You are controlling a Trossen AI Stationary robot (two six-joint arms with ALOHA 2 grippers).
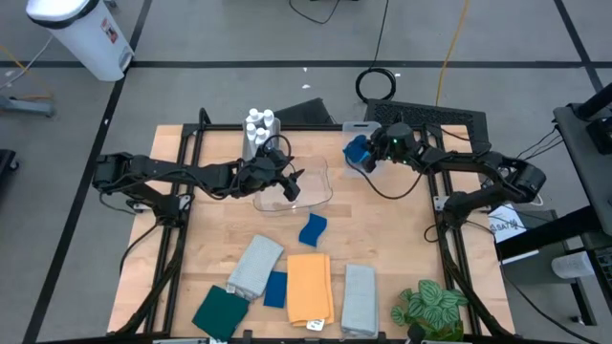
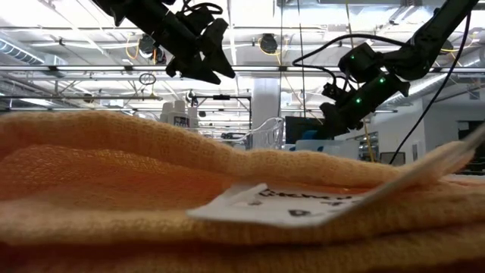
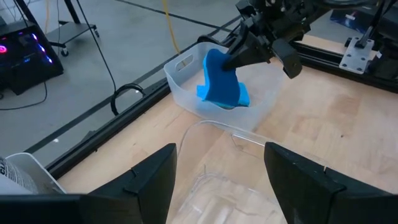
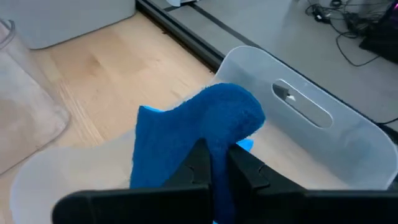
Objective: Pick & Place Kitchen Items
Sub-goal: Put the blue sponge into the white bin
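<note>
Wooden tabletop (image 1: 382,239) seen from above: the left gripper (image 1: 290,182) hangs with fingers spread over a clear bin (image 1: 320,191), holding nothing. White bottles (image 1: 258,122) stand behind it. The right gripper (image 1: 368,153) pinches a blue sponge (image 1: 358,153) over a small bin (image 1: 356,129). Folded cloths (image 1: 308,285) and another sponge (image 1: 313,229) lie nearer the front edge. Right wrist view: the shut fingers (image 4: 199,165) clamp the sponge inside the small bin.

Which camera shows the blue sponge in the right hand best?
The left wrist view: blue sponge pinched whole over the white bin by the right hand. Right wrist view crops it; high view shows it tiny; low view hides it.
</note>
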